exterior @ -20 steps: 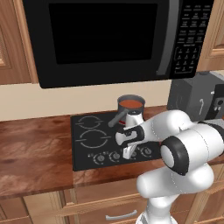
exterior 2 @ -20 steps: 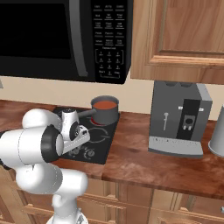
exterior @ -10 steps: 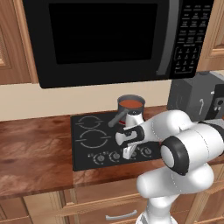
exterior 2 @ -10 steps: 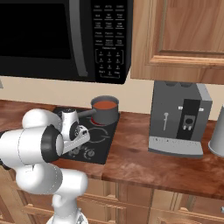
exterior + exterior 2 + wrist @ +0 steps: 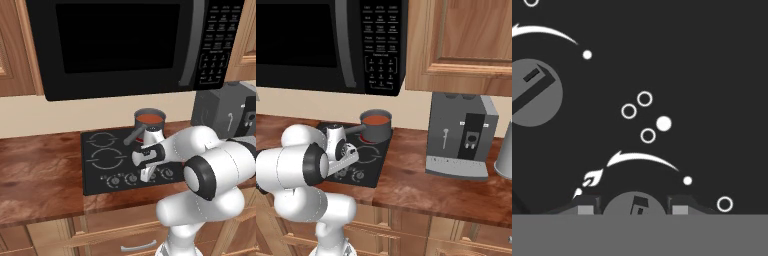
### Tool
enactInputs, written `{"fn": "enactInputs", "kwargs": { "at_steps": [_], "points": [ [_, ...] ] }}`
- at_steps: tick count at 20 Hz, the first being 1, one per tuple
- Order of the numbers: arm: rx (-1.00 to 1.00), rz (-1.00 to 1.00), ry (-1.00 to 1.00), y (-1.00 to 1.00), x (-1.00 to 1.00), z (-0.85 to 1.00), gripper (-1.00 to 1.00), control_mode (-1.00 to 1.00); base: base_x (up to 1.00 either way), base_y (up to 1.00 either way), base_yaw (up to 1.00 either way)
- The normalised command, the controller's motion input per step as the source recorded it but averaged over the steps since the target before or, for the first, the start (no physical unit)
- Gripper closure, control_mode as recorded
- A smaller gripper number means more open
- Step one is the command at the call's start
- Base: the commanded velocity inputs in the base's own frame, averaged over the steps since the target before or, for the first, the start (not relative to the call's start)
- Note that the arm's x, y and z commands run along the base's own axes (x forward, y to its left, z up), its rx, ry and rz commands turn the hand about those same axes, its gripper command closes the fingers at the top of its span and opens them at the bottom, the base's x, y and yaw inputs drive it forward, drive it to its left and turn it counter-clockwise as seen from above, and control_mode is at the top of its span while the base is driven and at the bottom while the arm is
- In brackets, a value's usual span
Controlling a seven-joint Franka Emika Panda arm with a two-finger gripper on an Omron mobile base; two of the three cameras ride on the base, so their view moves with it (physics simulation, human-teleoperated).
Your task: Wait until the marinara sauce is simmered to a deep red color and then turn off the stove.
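Gripper [image 5: 634,209] was open over a stove knob [image 5: 635,206], fingertips [image 5: 585,206] on either side. Marinara sauce [image 5: 150,118] sat orange-red in the saucepan [image 5: 376,127] on the stove's [image 5: 107,159] back right burner, under the microwave [image 5: 125,45].

The stove [image 5: 112,160] is set into the wooden counter [image 5: 35,175], beneath the microwave [image 5: 125,45] mounted on the wall. A saucepan [image 5: 376,127] is placed on the rear right burner, its handle [image 5: 134,136] directed toward the stove's middle; the marinara sauce [image 5: 150,118] is contained in it. A row of knobs [image 5: 116,180] is arranged along the front edge of the stove. The gripper [image 5: 635,205] is positioned over that row, with one knob [image 5: 636,209] lying between its two fingertips and a second knob [image 5: 532,92] well apart to one side. A coffee machine [image 5: 458,135] is stood on the counter to the right of the stove.
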Motion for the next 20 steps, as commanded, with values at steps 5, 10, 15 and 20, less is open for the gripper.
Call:
{"fn": "enactInputs", "kwargs": {
  "at_steps": [5,10,15,20],
  "points": [
    [0.0,0.0,0.0,0.0,0.0,0.0,1.0,-1.0,0.0,0.0,0.0],
    [0.0,0.0,0.0,0.0,0.0,0.0,1.0,-1.0,0.0,0.0,0.0],
    [0.0,0.0,0.0,0.0,0.0,0.0,1.0,-1.0,0.0,0.0,0.0],
    [0.0,0.0,0.0,0.0,0.0,0.0,1.0,-1.0,0.0,0.0,0.0]
  ]
}}
